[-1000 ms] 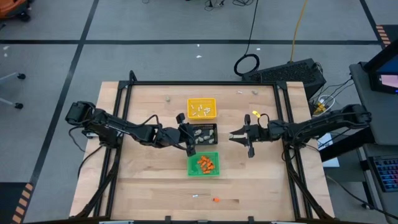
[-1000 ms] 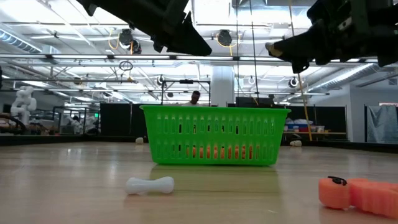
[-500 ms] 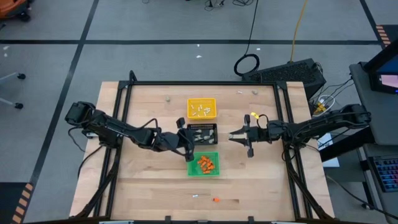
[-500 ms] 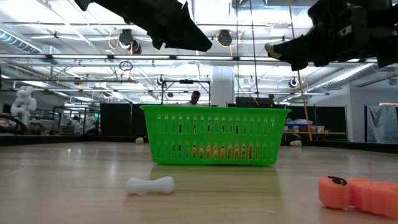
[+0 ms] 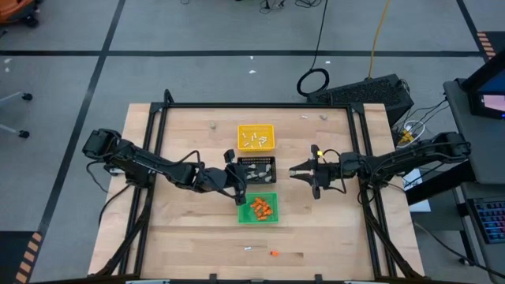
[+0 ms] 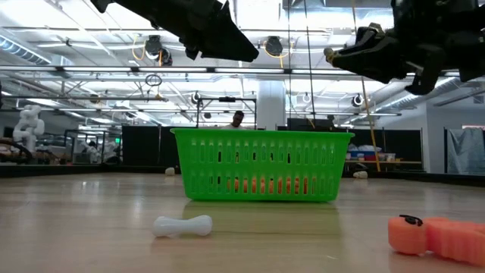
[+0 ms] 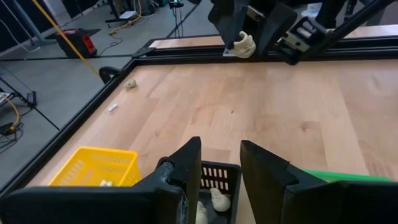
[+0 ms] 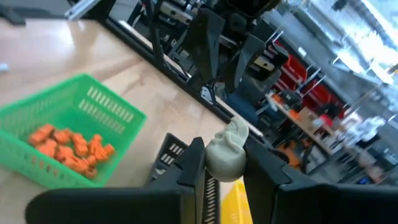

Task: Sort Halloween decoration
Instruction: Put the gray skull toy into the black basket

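Right gripper (image 5: pixel 295 170) has turned at the wrist over the last second, fingers closed on a beige-grey lump (image 8: pixel 226 154), hanging just right of the black tray (image 5: pixel 258 169) — likely lining up the drop among the lumps there. Left gripper (image 5: pixel 239 178) is still beside that tray, fingers slightly apart, empty. Orange bits (image 5: pixel 262 207) fill the green tray (image 5: pixel 244 216) — white sticks, the yellow tray (image 5: pixel 244 129).
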### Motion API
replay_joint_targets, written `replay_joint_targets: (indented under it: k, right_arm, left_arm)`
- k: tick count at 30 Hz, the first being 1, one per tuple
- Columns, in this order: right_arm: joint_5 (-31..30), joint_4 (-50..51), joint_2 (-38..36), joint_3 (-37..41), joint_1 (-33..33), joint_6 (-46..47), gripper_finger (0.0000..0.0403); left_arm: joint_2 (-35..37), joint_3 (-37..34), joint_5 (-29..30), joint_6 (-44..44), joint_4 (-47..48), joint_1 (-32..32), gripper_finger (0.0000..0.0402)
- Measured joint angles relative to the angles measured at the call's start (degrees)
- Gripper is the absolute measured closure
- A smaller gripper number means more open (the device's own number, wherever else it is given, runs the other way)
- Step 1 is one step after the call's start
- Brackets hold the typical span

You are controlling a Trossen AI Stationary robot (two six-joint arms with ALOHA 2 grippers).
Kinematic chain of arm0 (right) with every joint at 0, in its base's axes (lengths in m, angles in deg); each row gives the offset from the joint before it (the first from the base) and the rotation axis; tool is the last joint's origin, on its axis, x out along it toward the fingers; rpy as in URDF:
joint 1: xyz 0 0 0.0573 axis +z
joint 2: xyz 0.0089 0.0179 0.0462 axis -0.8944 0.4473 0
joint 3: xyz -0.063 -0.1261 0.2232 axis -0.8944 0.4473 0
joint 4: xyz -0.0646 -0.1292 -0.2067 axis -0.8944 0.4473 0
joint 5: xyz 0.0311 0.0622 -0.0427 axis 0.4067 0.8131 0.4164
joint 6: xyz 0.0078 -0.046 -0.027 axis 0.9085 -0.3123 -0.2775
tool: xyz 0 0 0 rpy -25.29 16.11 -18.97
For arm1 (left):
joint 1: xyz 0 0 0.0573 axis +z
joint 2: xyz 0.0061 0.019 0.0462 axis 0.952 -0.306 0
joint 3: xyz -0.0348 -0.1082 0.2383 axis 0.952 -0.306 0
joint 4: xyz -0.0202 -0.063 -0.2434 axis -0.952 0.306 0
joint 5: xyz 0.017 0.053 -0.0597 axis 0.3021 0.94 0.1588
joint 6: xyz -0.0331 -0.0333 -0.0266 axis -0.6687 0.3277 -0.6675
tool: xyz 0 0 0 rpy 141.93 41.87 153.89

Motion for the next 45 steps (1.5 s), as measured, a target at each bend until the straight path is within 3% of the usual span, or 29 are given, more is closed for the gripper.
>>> replay_joint_targets:
  k: [5, 22, 34, 45]
  right_arm:
    - [-0.02, 0.01, 0.00, 0.00, 0.00, -4.94, 0.0342]
    - [0.04, 0.02, 0.00, 0.00, 0.00, -3.49, 0.0342]
    - [0.17, 0.01, 0.00, -0.02, 0.00, 16.84, 0.0342]
    - [-3.03, -0.64, 0.56, -0.69, -0.03, 48.07, 0.0342]
  left_arm:
    - [0.00, 0.00, -0.02, 0.00, -0.30, 0.04, 0.0288]
    - [0.00, 0.00, -0.08, 0.11, -0.32, 0.00, 0.0288]
    - [0.00, -0.02, -0.10, 0.11, -0.27, -0.01, 0.0288]
    - [0.00, -0.04, -0.04, -1.31, 2.34, -0.02, 0.0288]
